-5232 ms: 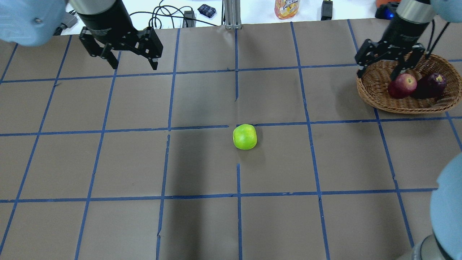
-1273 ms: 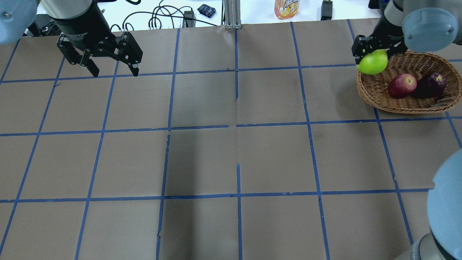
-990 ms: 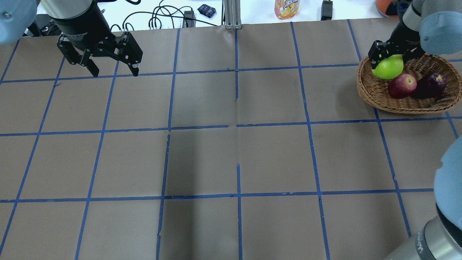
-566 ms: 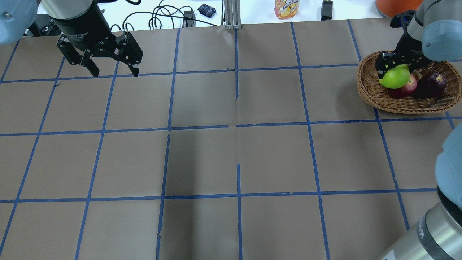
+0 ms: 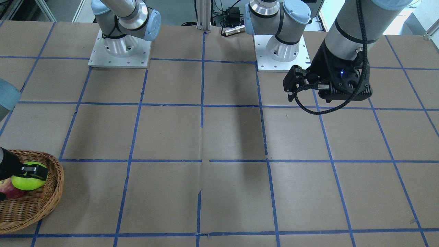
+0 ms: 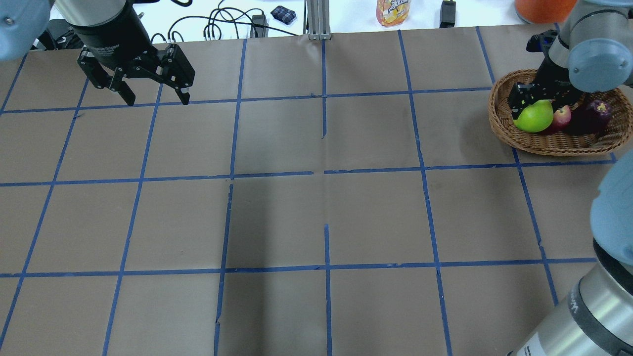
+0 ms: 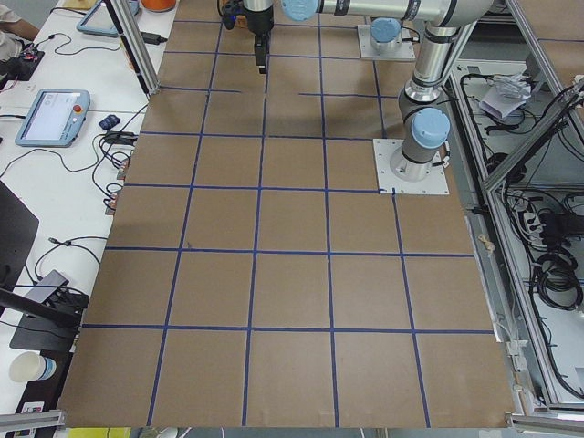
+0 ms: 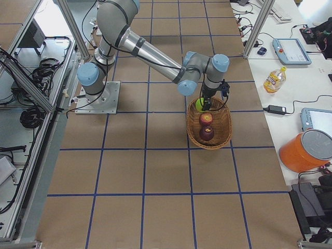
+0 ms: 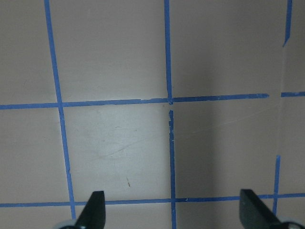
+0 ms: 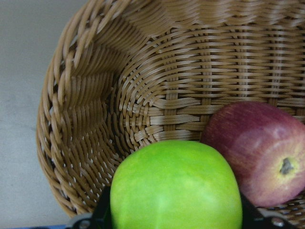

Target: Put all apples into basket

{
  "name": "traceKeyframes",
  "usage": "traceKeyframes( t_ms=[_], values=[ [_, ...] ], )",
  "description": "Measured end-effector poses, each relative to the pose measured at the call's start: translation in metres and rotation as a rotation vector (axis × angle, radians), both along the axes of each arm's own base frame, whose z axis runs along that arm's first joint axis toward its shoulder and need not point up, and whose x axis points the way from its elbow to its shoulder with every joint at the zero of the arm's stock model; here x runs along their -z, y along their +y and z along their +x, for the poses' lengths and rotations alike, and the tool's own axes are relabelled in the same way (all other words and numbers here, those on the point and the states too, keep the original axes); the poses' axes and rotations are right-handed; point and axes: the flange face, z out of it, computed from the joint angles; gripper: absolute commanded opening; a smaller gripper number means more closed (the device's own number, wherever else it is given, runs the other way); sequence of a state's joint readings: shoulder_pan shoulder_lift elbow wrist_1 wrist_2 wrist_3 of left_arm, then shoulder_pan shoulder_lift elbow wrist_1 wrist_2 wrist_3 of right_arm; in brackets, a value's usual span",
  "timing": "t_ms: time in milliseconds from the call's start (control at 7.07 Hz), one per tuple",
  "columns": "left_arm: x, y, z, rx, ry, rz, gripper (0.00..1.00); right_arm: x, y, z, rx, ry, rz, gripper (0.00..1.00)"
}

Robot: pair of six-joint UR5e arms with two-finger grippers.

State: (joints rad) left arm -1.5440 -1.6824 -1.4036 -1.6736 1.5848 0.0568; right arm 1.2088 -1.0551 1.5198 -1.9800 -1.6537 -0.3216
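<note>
The wicker basket (image 6: 500,129) stands at the table's far right. My right gripper (image 6: 536,110) is opening around the lime green apple (image 6: 534,117) low inside the basket's left part, next to the red apple (image 6: 563,116). The dark maroon apple (image 6: 591,114) lies to the right of the red one. In the right wrist view the green apple (image 10: 176,187) sits between the jaws, with the red apple (image 10: 259,149) beside it on the weave (image 10: 95,100). My left gripper (image 6: 156,101) hangs open and empty over the far left; it also shows in the left wrist view (image 9: 174,212).
A yellow bottle (image 6: 393,11), cables (image 6: 222,22) and an orange bucket (image 6: 541,5) lie beyond the table's far edge. Brown paper with a blue tape grid (image 6: 324,173) covers the table. The arm bases (image 5: 118,51) stand at the robot's side.
My right gripper has taken the green apple from the table's middle, carried it over the basket rim and lowered it beside the red apple. The left arm has stayed still in the last second.
</note>
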Motion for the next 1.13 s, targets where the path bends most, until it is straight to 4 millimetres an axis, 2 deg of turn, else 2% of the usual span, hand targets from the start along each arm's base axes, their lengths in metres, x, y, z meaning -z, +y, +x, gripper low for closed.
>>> traceKeyframes(
  t_ms=[283, 424, 566, 707, 848, 1131],
  values=[
    [0.0, 0.0, 0.0, 0.001, 0.0, 0.0, 1.0, 0.009, 0.0, -0.001, -0.002, -0.001, 0.02, 1.0],
    [0.0, 0.0, 0.0, 0.001, 0.0, 0.0, 1.0, 0.005, 0.0, -0.001, -0.001, 0.0, 0.022, 1.0],
    [0.0, 0.0, 0.0, 0.001, 0.0, 0.0, 1.0, -0.007, 0.002, -0.001, 0.002, 0.0, 0.024, 1.0],
    [0.0, 0.0, 0.0, 0.001, 0.0, -0.001, 1.0, -0.028, 0.007, 0.001, 0.005, -0.003, 0.026, 1.0],
    [0.0, 0.0, 0.0, 0.001, 0.0, -0.001, 1.0, -0.057, 0.017, 0.005, 0.01, -0.007, 0.026, 1.0],
    [0.0, 0.0, 0.0, 0.0, 0.0, 0.0, 1.0, -0.13, 0.057, 0.026, 0.046, -0.025, 0.042, 1.0]
  ],
)
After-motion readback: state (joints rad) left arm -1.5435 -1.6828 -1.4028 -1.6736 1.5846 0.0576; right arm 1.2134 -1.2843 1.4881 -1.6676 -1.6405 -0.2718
